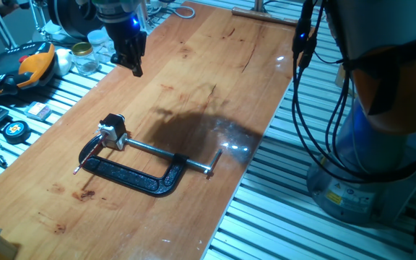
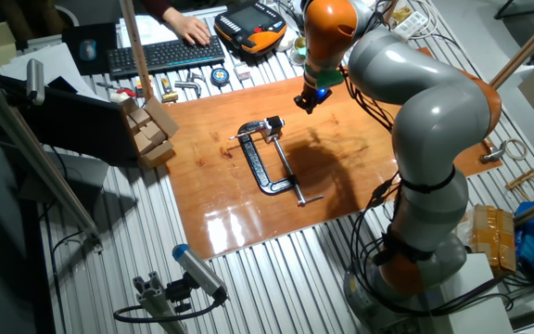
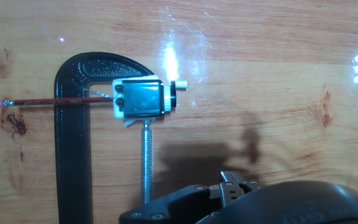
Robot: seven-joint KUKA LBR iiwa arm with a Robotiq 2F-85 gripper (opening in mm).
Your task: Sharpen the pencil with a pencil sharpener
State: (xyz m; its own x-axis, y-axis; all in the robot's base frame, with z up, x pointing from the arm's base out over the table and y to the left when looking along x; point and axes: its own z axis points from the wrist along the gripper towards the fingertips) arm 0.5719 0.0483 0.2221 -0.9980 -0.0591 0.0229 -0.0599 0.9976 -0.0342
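While the gripper (image 1: 136, 66) hangs at upper left, jaws apparently shut and empty, the thin, light, brittle dark pencil (image 3: 55, 101) lies mid-frame on the counter (image 3: 260, 50), tip in the clamped black-and-silver boxy sharpener (image 3: 139, 98); grip mid-shaft.

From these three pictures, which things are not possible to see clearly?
- End effector: dark and small in both fixed views, so open or shut is unclear; its fingertips are at the bottom edge of the hand view.
- Pencil: the hand view shows it entering the pencil sharpener, but its inner end is hidden.
- C-clamp: the bottom edge of the hand view cuts it off.
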